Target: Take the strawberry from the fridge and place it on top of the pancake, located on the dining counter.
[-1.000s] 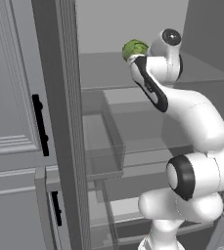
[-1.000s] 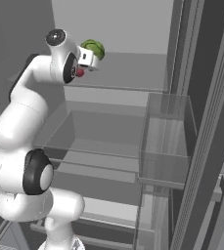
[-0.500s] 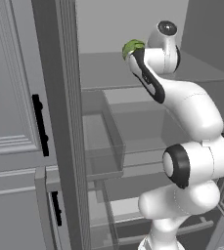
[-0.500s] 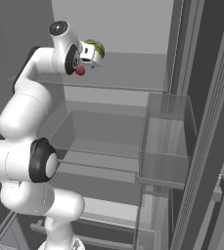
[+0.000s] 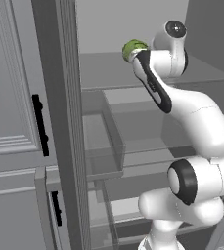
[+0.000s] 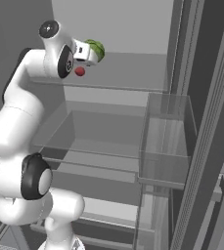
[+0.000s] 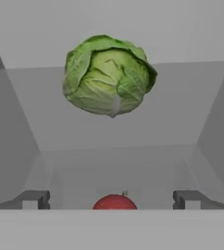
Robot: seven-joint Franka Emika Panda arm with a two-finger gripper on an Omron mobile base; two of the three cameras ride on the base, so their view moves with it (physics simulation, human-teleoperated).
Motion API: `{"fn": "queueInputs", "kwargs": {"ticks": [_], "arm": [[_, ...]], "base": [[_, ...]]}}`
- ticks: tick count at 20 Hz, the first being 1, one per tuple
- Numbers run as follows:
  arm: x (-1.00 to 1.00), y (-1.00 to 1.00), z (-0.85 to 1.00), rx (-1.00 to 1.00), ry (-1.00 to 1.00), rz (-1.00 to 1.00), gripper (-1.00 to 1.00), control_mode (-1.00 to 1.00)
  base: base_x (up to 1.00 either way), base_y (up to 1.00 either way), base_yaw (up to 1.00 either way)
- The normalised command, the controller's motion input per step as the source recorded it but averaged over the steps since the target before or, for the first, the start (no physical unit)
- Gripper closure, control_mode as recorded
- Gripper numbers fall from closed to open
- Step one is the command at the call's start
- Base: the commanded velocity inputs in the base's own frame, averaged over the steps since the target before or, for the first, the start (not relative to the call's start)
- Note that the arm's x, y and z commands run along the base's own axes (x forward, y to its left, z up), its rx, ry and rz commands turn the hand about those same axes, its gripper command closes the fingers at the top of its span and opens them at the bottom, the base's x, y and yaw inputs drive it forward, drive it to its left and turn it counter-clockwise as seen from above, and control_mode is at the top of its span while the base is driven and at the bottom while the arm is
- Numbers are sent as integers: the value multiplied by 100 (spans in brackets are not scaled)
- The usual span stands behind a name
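Gripper (image 7: pixel 111 200) is sitting wide apart, released, grasping nothing, with the two dark fingertips (image 7: pixel 34 199) showing at 8 and 4 o'clock in the hand view. The strawberry (image 7: pixel 114 202) is lying between them at 6 o'clock, low on the pale shelf (image 7: pixel 118 161), not touching either tip as far as can be seen. A green leafy cabbage (image 7: pixel 108 75) is sitting further back on the same shelf, at 12 o'clock from the strawberry. In the right base view the arm is reaching up into the open fridge (image 6: pixel 133 29), gripper (image 6: pixel 89 54) at 11 o'clock, the strawberry (image 6: pixel 79 72) just under the hand and the cabbage (image 6: pixel 96 48) just beyond it. In the left base view the cabbage (image 5: pixel 133 48) is peeking out beside the wrist at 12 o'clock. Clear glass shelves (image 6: pixel 108 146) and a clear door bin (image 6: pixel 165 146) are sitting below, well apart from the hand.
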Motion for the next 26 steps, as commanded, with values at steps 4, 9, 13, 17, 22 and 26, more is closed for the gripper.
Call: {"fn": "queueInputs", "kwargs": {"ticks": [4,9,13,17,22,26], "arm": [[0,0,2,0,-7,0,-100,-100],[0,0,7,0,4,0,-100,-100],[0,0,0,0,12,0,-100,-100],[0,0,0,0,7,0,-100,-100],[0,0,0,0,3,0,-100,-100],[0,0,-8,0,8,-1,-100,-100]], "base": [[0,0,0],[0,0,0],[0,0,0],[0,0,0],[0,0,0],[0,0,0]]}}
